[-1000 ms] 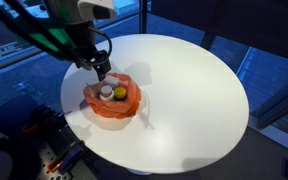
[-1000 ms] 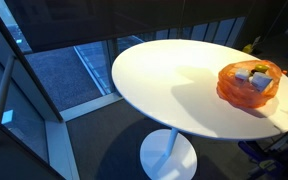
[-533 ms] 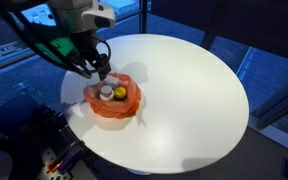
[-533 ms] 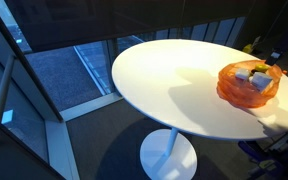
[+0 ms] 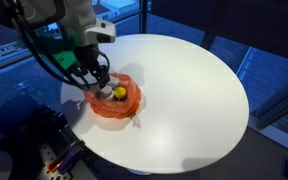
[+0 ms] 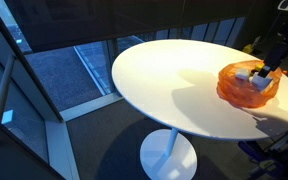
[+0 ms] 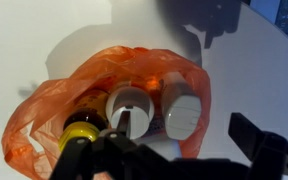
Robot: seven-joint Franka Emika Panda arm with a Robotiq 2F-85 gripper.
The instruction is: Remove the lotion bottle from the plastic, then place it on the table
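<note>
The orange-red crinkly plastic sits on the round white table, near its edge in both exterior views. In the wrist view it holds the pale grey-white lotion bottle, a white-topped container and a yellow-topped container. My gripper is open and low over the plastic, with the lotion bottle near its fingers. In an exterior view the gripper hides some of the contents; the yellow and white tops show. It also reaches into the plastic in an exterior view.
The table edge lies close beside the plastic. The table stands on a white pedestal. Dark equipment with cables sits below the table edge by the robot. Glass walls surround the area.
The arm has moved down and toward the plastic; the gripper now sits over the contents in the exterior view. The containers have not moved.
</note>
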